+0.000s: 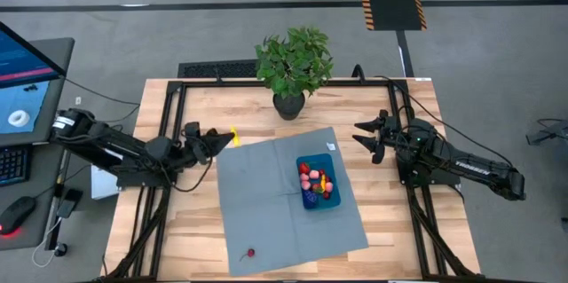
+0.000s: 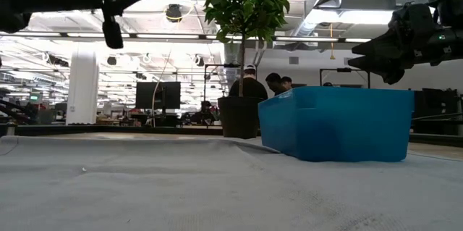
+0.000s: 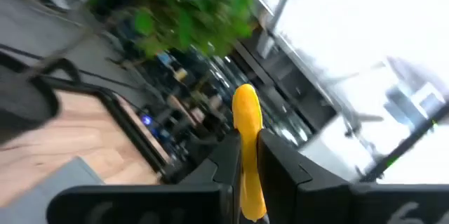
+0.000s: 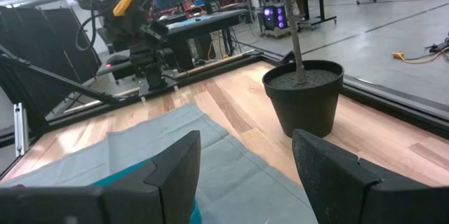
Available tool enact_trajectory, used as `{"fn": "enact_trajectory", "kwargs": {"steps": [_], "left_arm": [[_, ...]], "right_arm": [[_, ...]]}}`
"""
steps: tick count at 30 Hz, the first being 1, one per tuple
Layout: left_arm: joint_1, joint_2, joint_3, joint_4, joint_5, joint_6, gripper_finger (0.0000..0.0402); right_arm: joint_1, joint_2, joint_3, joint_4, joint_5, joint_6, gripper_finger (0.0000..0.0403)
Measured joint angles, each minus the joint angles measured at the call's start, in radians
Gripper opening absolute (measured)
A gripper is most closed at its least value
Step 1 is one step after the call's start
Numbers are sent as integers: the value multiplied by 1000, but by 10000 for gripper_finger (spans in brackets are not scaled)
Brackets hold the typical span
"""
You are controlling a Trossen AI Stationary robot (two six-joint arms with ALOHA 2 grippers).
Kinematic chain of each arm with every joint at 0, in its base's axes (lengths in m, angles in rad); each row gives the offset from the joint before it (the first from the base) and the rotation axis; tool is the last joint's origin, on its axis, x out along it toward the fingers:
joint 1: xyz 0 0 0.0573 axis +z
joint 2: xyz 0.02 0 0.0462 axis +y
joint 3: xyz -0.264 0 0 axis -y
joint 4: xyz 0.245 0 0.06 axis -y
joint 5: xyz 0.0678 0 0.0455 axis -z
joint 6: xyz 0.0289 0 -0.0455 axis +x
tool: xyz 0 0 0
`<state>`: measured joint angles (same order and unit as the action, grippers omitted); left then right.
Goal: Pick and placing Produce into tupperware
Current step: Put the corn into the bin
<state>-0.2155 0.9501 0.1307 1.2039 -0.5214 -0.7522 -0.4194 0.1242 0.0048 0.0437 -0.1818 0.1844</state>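
Where mat [image 1: 266, 221] lies bare, red produce [image 1: 251, 253].

Left gripper [image 1: 227, 136] fingers clamped; right gripper [image 1: 363, 135] fingers apart.

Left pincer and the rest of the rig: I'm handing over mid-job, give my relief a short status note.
Left pincer: shut on a yellow toy banana, raised above the mat's far-left corner.
Right pincer: open, empty, hovering right of the mat, facing the potted plant.
Blue tupperware sits on the grey mat, right of centre, already holding several produce pieces.
Left to do: drop the banana in, then fetch the small red piece near the mat's front edge.
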Motion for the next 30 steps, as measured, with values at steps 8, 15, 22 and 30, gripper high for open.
{"fn": "enact_trajectory", "kwargs": {"steps": [8,15,22,30], "left_arm": [[21,19,0,-48,-57,56,24],[72,21,40,-231,203,277,24],[155,45,143,-471,305,399,32],[195,131,239,-606,490,549,28]], "right_arm": [[0,0,0,0,0,0,249],[0,0,0,0,0,0,249],[0,0,0,0,0,0,249],[0,0,0,0,0,0,249]]}}
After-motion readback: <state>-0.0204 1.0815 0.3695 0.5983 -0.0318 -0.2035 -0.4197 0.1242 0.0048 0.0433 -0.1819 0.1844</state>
